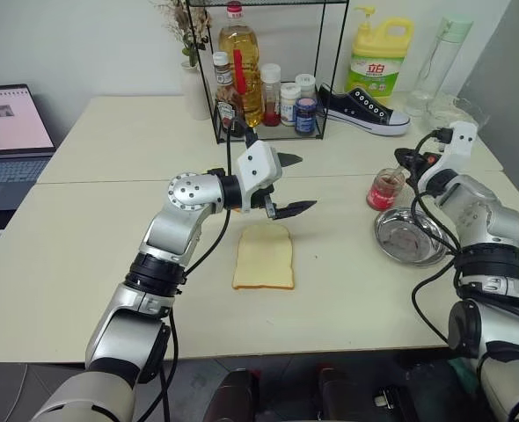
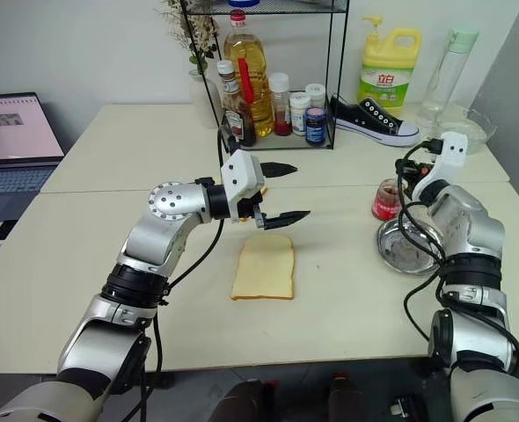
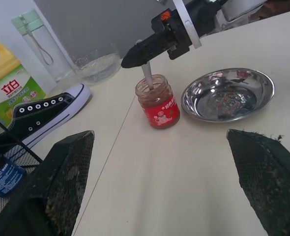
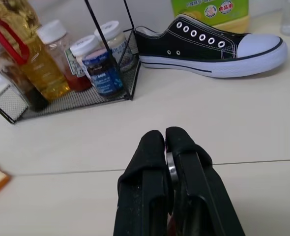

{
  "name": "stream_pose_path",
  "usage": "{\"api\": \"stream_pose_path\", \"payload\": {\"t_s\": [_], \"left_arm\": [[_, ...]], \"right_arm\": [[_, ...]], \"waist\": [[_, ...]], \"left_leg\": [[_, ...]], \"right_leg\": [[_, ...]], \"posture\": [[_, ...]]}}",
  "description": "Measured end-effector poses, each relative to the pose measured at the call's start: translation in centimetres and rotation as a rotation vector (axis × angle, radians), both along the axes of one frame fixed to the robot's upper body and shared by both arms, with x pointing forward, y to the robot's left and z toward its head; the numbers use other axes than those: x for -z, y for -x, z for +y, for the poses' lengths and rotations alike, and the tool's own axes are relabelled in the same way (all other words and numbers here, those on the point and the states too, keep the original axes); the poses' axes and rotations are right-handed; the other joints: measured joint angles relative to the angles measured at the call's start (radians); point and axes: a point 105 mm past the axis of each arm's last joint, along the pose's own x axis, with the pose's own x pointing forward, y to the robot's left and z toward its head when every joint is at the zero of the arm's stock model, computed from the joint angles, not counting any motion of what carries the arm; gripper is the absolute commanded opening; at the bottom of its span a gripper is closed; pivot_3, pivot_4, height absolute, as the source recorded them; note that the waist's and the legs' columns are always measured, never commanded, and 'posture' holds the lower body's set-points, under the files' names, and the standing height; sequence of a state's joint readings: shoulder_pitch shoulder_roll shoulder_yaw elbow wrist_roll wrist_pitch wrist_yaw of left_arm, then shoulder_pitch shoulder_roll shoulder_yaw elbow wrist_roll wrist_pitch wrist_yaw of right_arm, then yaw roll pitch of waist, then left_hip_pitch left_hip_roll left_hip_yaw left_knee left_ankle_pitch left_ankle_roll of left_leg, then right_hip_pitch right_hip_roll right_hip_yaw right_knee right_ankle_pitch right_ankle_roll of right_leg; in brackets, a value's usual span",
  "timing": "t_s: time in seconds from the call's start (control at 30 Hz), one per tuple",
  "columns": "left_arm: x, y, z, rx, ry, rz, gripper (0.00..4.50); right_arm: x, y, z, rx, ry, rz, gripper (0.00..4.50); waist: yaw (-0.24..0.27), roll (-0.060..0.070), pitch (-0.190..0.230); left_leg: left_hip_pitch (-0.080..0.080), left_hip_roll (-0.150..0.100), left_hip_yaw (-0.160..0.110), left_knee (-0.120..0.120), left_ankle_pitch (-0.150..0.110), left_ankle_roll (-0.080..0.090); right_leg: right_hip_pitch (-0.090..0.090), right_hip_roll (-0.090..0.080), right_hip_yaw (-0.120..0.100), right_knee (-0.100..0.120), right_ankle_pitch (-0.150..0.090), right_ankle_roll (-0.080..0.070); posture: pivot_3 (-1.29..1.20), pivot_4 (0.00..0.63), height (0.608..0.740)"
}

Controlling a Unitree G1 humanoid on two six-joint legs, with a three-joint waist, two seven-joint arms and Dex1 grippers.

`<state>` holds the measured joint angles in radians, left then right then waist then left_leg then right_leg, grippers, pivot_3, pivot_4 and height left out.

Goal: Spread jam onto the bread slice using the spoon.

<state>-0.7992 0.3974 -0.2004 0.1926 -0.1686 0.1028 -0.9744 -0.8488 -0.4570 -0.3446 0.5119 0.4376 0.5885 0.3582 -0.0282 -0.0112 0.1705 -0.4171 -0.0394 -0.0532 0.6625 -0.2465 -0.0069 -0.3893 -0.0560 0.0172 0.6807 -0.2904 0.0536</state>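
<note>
The bread slice (image 1: pixel 264 257) lies flat on the table in front of me. My left gripper (image 1: pixel 302 183) hovers just beyond its far edge, pointing right, open and holding nothing; its two fingers (image 3: pixel 61 182) frame the left wrist view. The jam sits in a short glass jar (image 1: pixel 385 189) with a red label, to the right. My right gripper (image 3: pixel 135 53) is directly above the jar, shut on the spoon (image 3: pixel 147 76), whose lower end dips into the jam (image 3: pixel 158 101). The spoon's metal handle (image 4: pixel 172 167) shows pinched between the right fingers.
A round steel dish (image 1: pixel 409 236) sits next to the jar on the near side. A wire rack of bottles (image 1: pixel 268 70), a black shoe (image 1: pixel 363 110), a yellow detergent jug (image 1: pixel 378 57) and a clear bottle (image 1: pixel 442 61) line the back. A laptop (image 1: pixel 9 132) is far left.
</note>
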Motion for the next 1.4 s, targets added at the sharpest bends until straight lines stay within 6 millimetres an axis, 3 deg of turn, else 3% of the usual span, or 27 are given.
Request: {"api": "stream_pose_path", "payload": {"t_s": [0.23,0.57,0.93,1.17,1.4], "left_arm": [[0.0,0.0,-0.1,0.004,0.002,-0.001,4.5],[-0.3,0.0,-0.4,0.025,0.0,-0.01,4.5],[-0.5,0.0,-0.7,0.036,0.004,-0.016,4.5],[-0.4,0.1,-0.6,0.047,-0.006,-0.012,4.5],[-0.2,-0.1,-0.1,0.035,-0.015,-0.001,4.5]], "right_arm": [[-0.6,0.4,-1.7,0.061,-0.153,0.017,0.03],[-2.8,1.1,-2.5,0.086,-0.108,-0.043,0.03],[-3.2,1.3,-3.0,0.105,-0.097,-0.056,0.03],[-3.6,1.9,-4.7,0.17,-0.295,-0.06,0.03],[-3.8,2.2,-5.0,0.179,-0.488,-0.058,0.03]], "waist": [[0.0,0.0,0.0],[0.0,0.0,0.0],[0.0,0.0,0.0],[0.0,0.0,0.0],[0.0,0.0,0.0]], "left_leg": [[0.0,0.0,0.0,0.0,0.0,0.0],[0.0,0.0,0.0,0.0,0.0,0.0],[0.0,0.0,0.0,0.0,0.0,0.0],[0.0,0.0,0.0,0.0,0.0,0.0],[0.0,0.0,0.0,0.0,0.0,0.0]], "right_leg": [[0.0,0.0,0.0,0.0,0.0,0.0],[0.0,0.0,0.0,0.0,0.0,0.0],[0.0,0.0,0.0,0.0,0.0,0.0],[0.0,0.0,0.0,0.0,0.0,0.0],[0.0,0.0,0.0,0.0,0.0,0.0]], "posture": [[0.0,0.15,0.74],[0.0,0.15,0.74],[0.0,0.15,0.74],[0.0,0.15,0.74],[0.0,0.15,0.74]]}}
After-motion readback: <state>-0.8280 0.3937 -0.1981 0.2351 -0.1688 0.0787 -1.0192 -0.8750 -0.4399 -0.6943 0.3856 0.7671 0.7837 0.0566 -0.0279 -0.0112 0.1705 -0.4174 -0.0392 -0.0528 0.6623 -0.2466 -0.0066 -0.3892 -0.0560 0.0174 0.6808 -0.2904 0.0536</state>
